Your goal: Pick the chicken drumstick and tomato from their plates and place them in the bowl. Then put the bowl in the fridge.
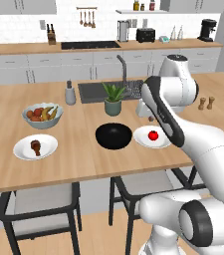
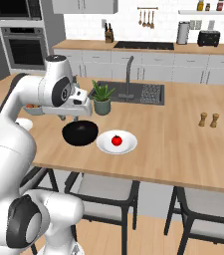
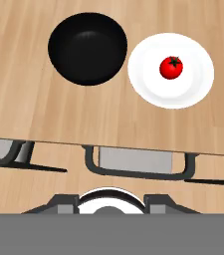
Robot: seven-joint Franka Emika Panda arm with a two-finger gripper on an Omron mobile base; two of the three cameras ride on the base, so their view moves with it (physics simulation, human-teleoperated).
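The chicken drumstick lies on the left white plate near the front edge of the wooden island counter; its thick meaty end points toward the sink side and the thin end toward the stools, long axis roughly front to back, slightly slanted. The tomato sits near the middle of the right plate, stem spot up. Between the 2 plates, just beside the tomato's plate, rests the black bowl. Behind the drumstick's plate stands a grey-blue fruit bowl with bananas; behind the black bowl a potted plant, then the sink with its faucet. 2 wooden shakers stand close together to the right. The gripper hangs high up on the stools' side of the black bowl, holding nothing; how wide its claw stands I cannot tell.
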